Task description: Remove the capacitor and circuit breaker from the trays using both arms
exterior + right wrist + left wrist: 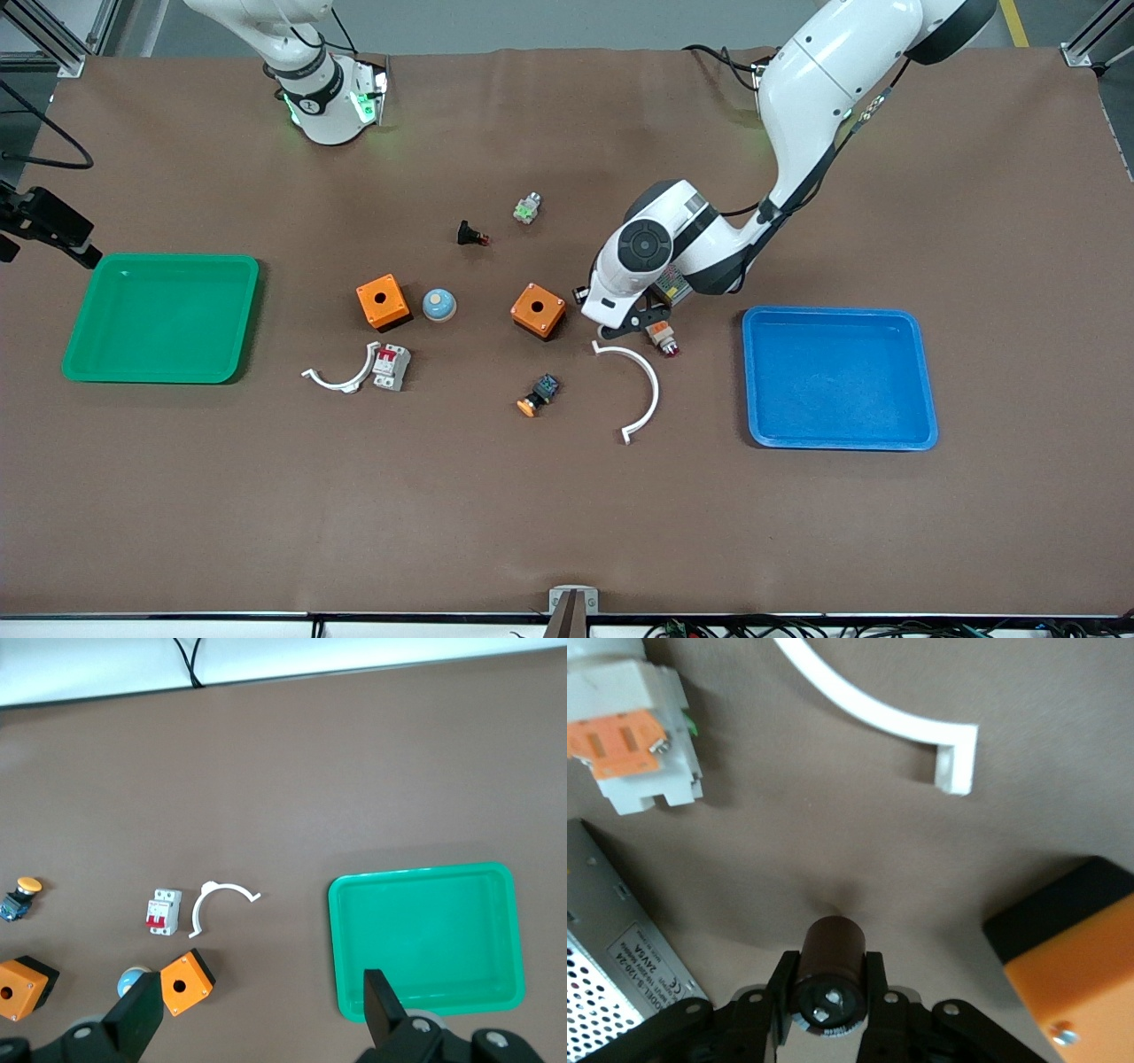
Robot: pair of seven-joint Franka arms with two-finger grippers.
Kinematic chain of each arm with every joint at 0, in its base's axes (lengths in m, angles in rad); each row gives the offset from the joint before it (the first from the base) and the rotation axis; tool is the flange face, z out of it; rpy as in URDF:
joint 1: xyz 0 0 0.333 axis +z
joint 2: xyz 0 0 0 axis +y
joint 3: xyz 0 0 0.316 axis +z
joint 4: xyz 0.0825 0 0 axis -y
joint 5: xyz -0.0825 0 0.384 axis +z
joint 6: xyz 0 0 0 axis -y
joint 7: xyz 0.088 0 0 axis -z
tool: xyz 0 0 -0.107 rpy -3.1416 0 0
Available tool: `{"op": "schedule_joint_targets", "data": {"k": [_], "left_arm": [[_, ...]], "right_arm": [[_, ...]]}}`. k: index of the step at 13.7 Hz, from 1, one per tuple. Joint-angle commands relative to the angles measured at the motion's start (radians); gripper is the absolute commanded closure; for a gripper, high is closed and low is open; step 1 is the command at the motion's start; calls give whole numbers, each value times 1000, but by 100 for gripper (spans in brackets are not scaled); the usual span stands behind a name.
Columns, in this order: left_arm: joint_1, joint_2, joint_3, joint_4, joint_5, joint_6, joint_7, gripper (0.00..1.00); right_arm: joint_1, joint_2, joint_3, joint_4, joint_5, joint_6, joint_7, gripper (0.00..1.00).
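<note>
Capacitor [829, 977] clamped upright in left gripper [829, 997], terminals up, low over surface [567, 514] beside an orange box [538, 311]. Circuit breaker [391, 367] lies on surface nr green tray [161, 368]; right gripper [266, 1014] open, high near the tray.

A brown mat [567, 514] covers the table; grey floor and metal frame posts [53, 35] show along the top edge.

Green tray [160, 316]; blue tray [838, 378]; black capacitor [827, 975]; white-grey circuit breaker [391, 367], red levers.
</note>
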Motion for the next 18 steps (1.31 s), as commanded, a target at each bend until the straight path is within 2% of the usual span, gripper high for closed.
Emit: {"op": "schedule_joint_targets", "data": {"k": [1,2,3,5,7,11,14,18], "left_arm": [[-6,19,5,4,24,3,-19,67],[-3,18,5,4,22,1,-27,24],[3,9,6,6,24,-6,-53,1],[23,-36,9,15,24,-28,-59,0],[67,-131,16,44,34,-116,-51,0],[187,-250,16,231,114,-374,20,0],[308,-327,14,315,114,-504,262,0],[423,-454,11,317,110,-604,514,0]], "right_arm": [[-11,10,11,23,-15,-30,-5,0],[-10,10,11,23,-15,-30,-5,0],[-10,10,11,22,-15,-31,-5,0],[-11,8,11,22,-15,-33,-5,0],[-11,8,11,22,-15,-31,-5,0],[-11,8,11,20,-14,-33,-5,0],[-11,8,11,20,-14,-34,-5,0],[-15,8,11,19,-14,-34,-7,0]]}}
